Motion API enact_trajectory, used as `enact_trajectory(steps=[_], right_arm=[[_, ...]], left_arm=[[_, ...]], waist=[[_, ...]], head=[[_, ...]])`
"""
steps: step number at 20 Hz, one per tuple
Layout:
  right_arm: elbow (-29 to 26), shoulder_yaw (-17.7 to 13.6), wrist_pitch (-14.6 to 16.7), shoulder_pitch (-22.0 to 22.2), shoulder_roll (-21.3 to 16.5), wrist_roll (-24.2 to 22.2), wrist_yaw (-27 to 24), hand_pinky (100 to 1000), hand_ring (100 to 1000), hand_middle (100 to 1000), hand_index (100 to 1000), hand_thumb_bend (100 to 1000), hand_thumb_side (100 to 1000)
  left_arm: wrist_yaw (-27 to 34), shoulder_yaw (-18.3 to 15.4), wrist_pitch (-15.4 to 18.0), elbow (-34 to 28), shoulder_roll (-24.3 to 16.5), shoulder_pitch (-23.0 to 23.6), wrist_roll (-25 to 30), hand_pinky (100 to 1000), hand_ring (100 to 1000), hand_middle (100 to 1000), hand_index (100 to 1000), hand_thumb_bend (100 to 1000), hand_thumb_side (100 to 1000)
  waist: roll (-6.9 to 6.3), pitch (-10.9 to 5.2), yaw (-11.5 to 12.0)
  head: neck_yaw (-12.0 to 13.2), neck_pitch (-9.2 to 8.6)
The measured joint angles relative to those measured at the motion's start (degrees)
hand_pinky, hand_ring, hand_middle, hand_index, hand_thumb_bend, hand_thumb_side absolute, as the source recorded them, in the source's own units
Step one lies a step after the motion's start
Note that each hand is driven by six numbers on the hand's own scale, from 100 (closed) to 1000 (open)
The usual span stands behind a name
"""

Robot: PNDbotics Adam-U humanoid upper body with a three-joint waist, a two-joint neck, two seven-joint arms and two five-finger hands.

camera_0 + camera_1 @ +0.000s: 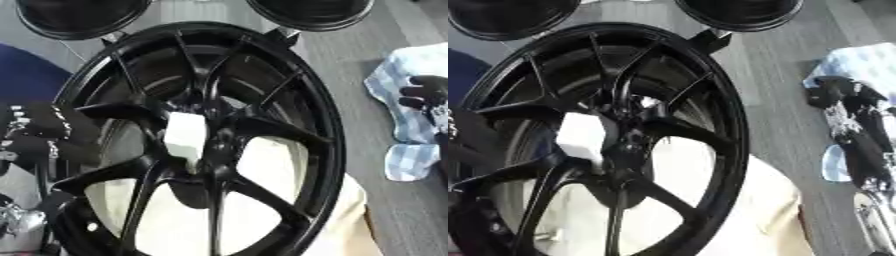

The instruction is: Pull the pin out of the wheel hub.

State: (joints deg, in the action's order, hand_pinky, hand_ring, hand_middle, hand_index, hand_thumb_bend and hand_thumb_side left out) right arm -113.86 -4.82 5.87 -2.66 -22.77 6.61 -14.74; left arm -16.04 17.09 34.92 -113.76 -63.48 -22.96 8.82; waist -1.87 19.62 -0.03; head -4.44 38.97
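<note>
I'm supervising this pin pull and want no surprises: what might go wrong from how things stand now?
1. The white block-shaped pin stands out in front of the spokes of the black alloy wheel, but a hand reaching too far in may jam against a spoke.
2. The right hand is off at the blue checked cloth, far from the hub; it may snag the cloth when it moves.

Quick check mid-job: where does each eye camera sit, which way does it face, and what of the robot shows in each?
Left eye view: in the head, looking down at the black multi-spoke wheel hub with a white block-shaped piece at its centre; the left hand at the rim, the right hand over a blue-and-white checked cloth.
Right eye view: beside it in the head, same downward look; the right hand and its forearm show more fully.
Shared: hub, white piece, cloth, grey floor.
</note>
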Motion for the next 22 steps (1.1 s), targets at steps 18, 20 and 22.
enact_trajectory(steps=[18, 20, 22], right_arm=[[0.0, 0.59, -1.13, -0.04, -1.26, -0.59, -0.16, 751, 726, 694, 570, 321, 457], [0.0, 0.59, -1.25, -0.06, -1.29, -0.47, -0.31, 751, 726, 694, 570, 321, 457], [0.0, 0.58, -1.29, -0.06, -1.29, -0.42, -0.41, 751, 724, 693, 569, 319, 458]], left_arm=[[15.21, 5.98, -11.61, -0.35, -1.98, -17.53, 10.64, 898, 904, 781, 896, 275, 568], [15.9, 6.03, -13.51, -0.35, -0.77, -18.91, 12.55, 898, 904, 781, 896, 275, 568], [16.55, 6.07, -15.42, -0.35, 0.19, -20.05, 14.45, 931, 931, 796, 903, 345, 493]], waist=[[-2.57, -0.47, -0.69], [-2.61, -0.48, -0.63], [-2.6, -0.48, -0.56]], head=[[0.73, 0.2], [0.65, 0.22], [0.49, 0.24]])
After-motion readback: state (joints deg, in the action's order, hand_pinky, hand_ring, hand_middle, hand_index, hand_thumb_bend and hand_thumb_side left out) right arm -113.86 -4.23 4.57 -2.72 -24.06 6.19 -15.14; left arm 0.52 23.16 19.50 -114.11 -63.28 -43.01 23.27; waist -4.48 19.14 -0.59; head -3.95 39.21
